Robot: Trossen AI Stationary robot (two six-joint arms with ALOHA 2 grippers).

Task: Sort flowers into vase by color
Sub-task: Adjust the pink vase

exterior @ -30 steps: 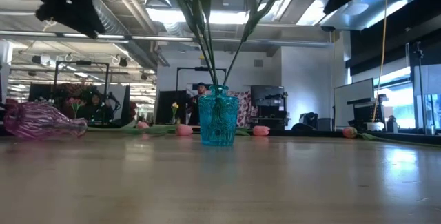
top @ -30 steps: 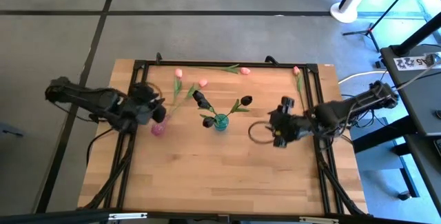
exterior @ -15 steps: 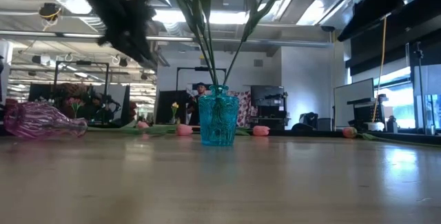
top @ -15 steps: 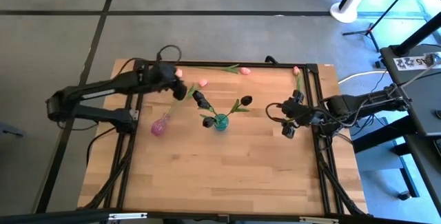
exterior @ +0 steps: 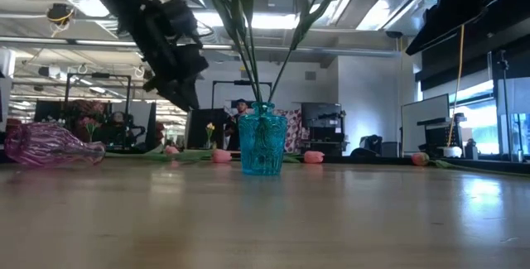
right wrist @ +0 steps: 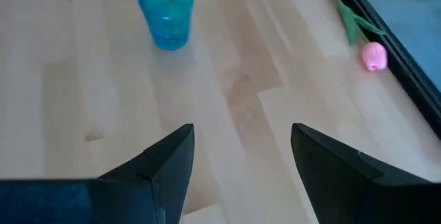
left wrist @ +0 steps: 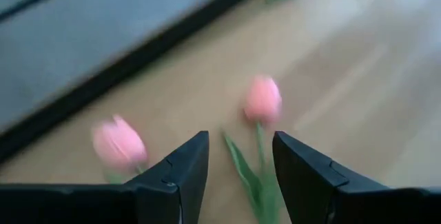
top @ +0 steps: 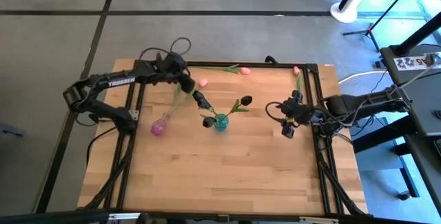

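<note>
Flowers: pink tulips lie scattered along the table's far edge, and four dark maroon tulips point(top: 204, 120) already stand in the blue vase point(top: 220, 122) at mid-table. Starting at the left, the pink vase point(top: 160, 125) lies on its side, so you'll likely need it upright before any pink stems go in. Your left gripper point(top: 185, 82) hovers over the far-left pair; the left wrist view shows its fingers spread apart with nothing between them, one pink tulip point(left wrist: 262, 100) ahead in the gap and another pink tulip point(left wrist: 118, 143) off to one side. For this pick, I'd come down on the green stem point(left wrist: 260, 182) just below the head rather than the bloom, which looks soft and would crush or slip, and centre the stem between the fingers first since it's thin. Further right, a pink tulip point(top: 244, 70) rests by the far rail, and one more pink tulip point(top: 296, 71) lies near the far-right corner. Your right gripper point(top: 288, 117) waits right of the blue vase, fingers apart and empty. The surface is a light wooden table point(top: 227, 176) in a black frame, flat, bare in front. Beyond it the low view shows an open workshop with ceiling lights, ducting and monitors.
</note>
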